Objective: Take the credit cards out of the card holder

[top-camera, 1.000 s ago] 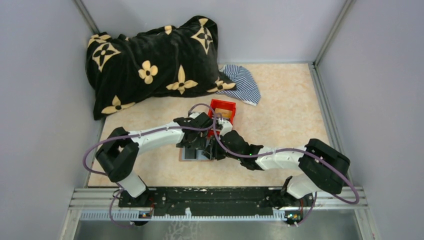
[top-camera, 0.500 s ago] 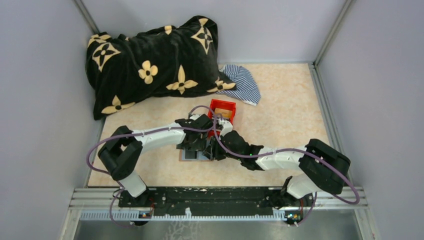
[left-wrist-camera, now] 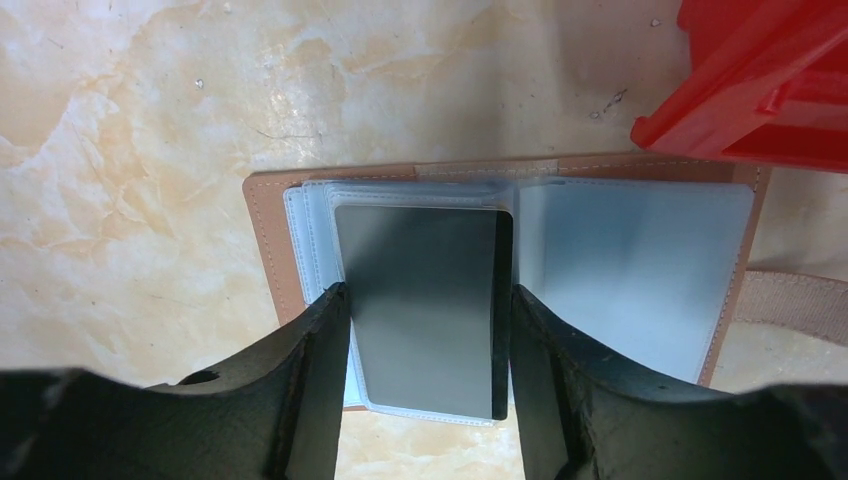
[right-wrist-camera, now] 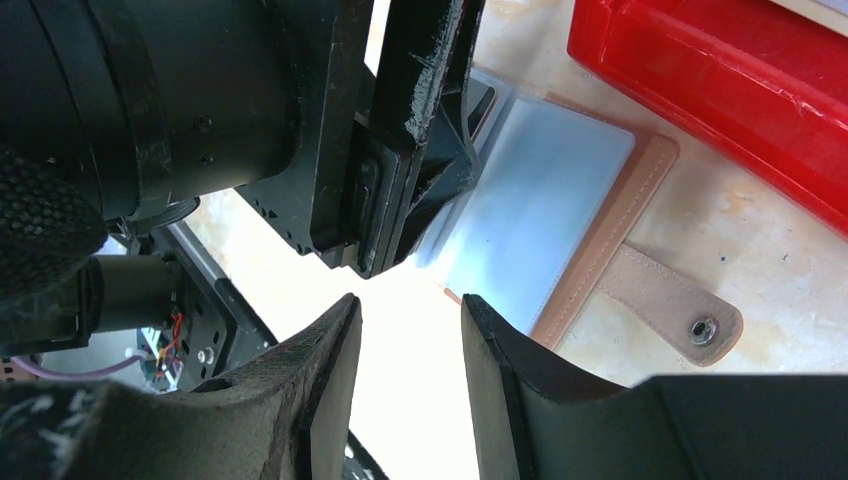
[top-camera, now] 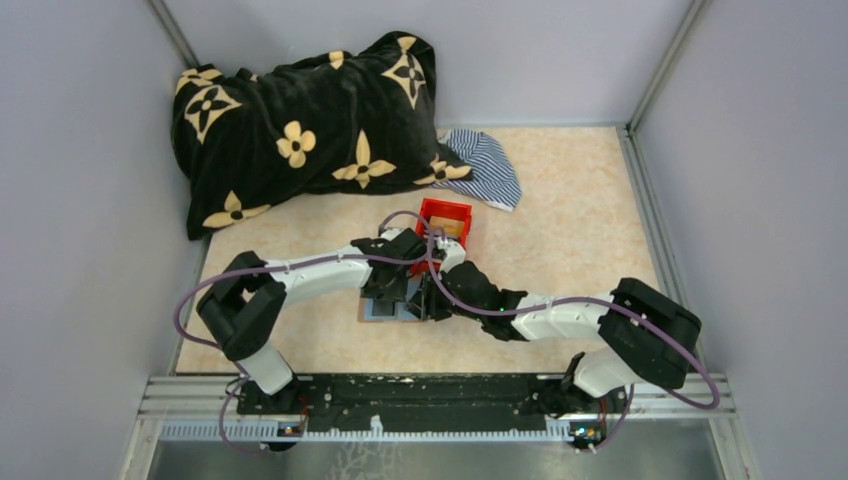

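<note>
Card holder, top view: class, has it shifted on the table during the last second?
No. The card holder stays put, same gap from the red bin.

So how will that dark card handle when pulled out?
The dark card looks thin, flat and straight-edged, so probably stiff and light. Its smooth face lies on glossy sleeves of the card holder, so it may slip easily.
</note>
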Motion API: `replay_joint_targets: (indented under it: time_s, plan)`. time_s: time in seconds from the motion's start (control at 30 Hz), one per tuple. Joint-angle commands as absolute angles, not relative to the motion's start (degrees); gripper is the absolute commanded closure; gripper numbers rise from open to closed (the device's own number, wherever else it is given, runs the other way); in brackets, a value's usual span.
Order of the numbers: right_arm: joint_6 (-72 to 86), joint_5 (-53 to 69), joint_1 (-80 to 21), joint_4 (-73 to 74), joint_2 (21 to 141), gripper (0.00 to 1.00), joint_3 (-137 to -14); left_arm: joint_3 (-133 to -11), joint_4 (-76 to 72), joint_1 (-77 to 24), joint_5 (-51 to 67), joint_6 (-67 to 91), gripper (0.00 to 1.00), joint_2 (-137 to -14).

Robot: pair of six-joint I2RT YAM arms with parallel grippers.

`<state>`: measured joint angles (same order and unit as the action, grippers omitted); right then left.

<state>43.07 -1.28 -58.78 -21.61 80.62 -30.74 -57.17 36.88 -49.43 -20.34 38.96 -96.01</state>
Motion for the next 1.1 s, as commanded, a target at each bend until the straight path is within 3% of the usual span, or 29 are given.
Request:
replay_joint_targets:
  time_s: [0.0,0.4,1.07]
  plan:
    - [42.8,-1.01,-59.16,-24.09,80.13,0.58,-30.96,-55.25,35.38,-49.82,-18.32,39.29,0.46,-98.35]
    - [42.61,11.3,-61.6,-31.04,89.17,0.58,-37.12,-54.68,32.66,-49.8,-15.46,38.23,0.49,-98.91]
    - [46.19,18.3,-61.08,-35.59,99.97,0.62,-37.48,-55.08,27.87,-49.67,-8.65,36.24,0.49,-99.14]
